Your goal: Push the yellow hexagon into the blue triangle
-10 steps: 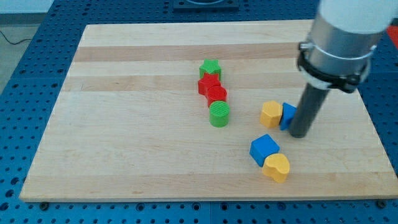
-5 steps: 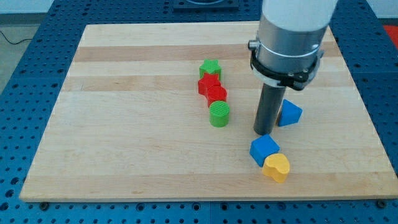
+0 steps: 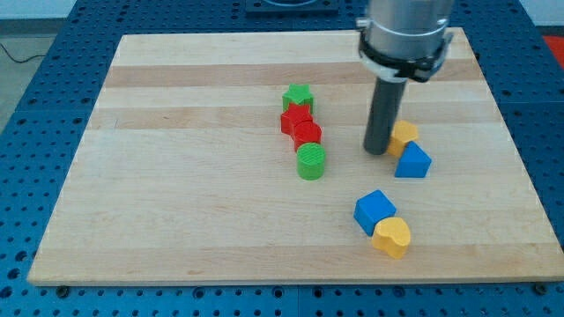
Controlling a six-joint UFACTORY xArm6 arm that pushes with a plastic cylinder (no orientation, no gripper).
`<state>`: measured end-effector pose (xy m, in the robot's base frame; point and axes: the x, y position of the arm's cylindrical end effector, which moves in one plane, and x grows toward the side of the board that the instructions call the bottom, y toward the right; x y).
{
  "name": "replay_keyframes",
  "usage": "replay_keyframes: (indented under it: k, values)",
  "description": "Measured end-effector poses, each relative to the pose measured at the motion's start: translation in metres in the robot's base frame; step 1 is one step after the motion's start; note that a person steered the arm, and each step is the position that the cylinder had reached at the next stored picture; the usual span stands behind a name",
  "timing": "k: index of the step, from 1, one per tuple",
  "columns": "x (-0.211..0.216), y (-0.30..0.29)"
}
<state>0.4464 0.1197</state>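
Observation:
The yellow hexagon [image 3: 404, 135] lies right of the board's middle, touching the upper left of the blue triangle [image 3: 412, 162]. My tip [image 3: 378, 151] rests on the board just left of the yellow hexagon, close against it, and up-left of the blue triangle. The rod hides part of the hexagon's left side.
A blue cube [image 3: 374, 211] and a yellow heart [image 3: 392, 237] touch near the view's bottom. A green star [image 3: 298, 96], a red star [image 3: 296, 119], a red block [image 3: 307, 134] and a green cylinder [image 3: 310, 162] form a line at the centre of the wooden board [image 3: 176, 176].
My tip moved from the triangle's right, round its lower left, up to the hexagon's left. The yellow hexagon went from the triangle's left to its upper left; the triangle shifted slightly right.

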Motion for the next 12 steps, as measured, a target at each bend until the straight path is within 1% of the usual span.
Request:
replay_keyframes:
  k: [1,2,4,5,6,9,10,11,12]
  values:
    - [-0.002,0.028]
    - [-0.015,0.028]
    - [-0.08,0.021]
    - [-0.083,0.043]
    - [-0.065,0.054]
    - [-0.027,0.054]
    - [-0.028,0.054]
    - [-0.044,0.078]
    - [-0.037,0.117]
